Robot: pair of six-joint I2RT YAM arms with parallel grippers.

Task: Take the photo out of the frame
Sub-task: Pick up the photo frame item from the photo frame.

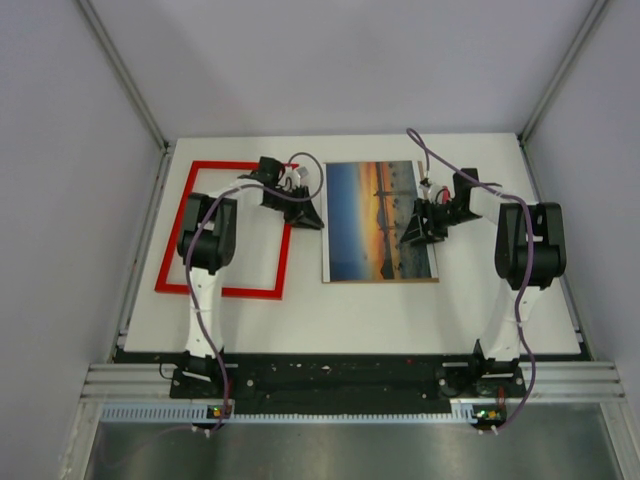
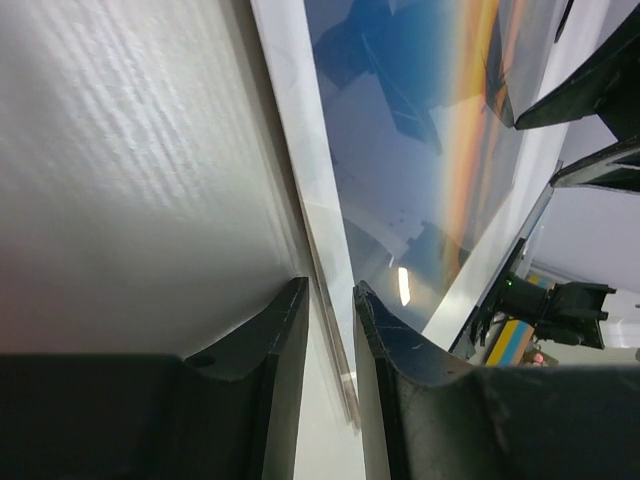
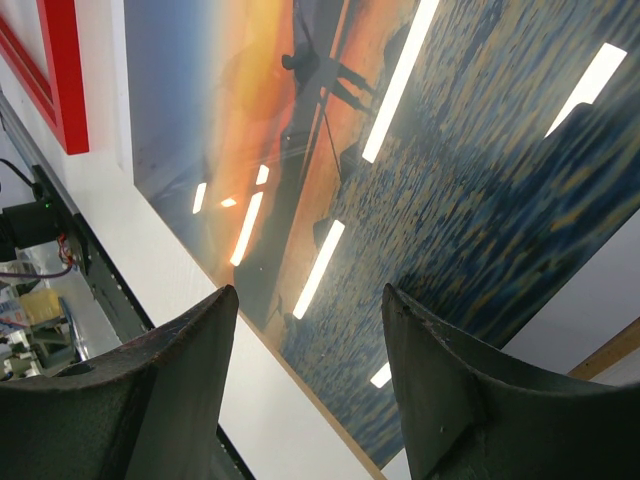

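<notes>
The main step does not look done yet. The frame (image 1: 174,228) lies flat by the left edge of the worktop (image 1: 350,320), with bare white surface inside it. The photo (image 1: 375,225) lies well apart from it in the middle, face up. What I judge comes next is to close the left gripper on the edge of the print, perhaps also to part it from the brown board (image 1: 385,281) that shows as a thin strip along its near edge.

The top view gives the whole layout, with the left gripper (image 1: 308,217) at the photo's left edge and the right gripper (image 1: 415,228) above its right part. It does not show the jaws.

The left wrist view shows the fingers (image 2: 280,340) drawn almost together, with the thin white edge of the print between them. I cannot tell if they really pinch it.

The right wrist view shows the jaws spread wide above the glossy print, holding nothing, and it also shows a corner of the red frame.
</notes>
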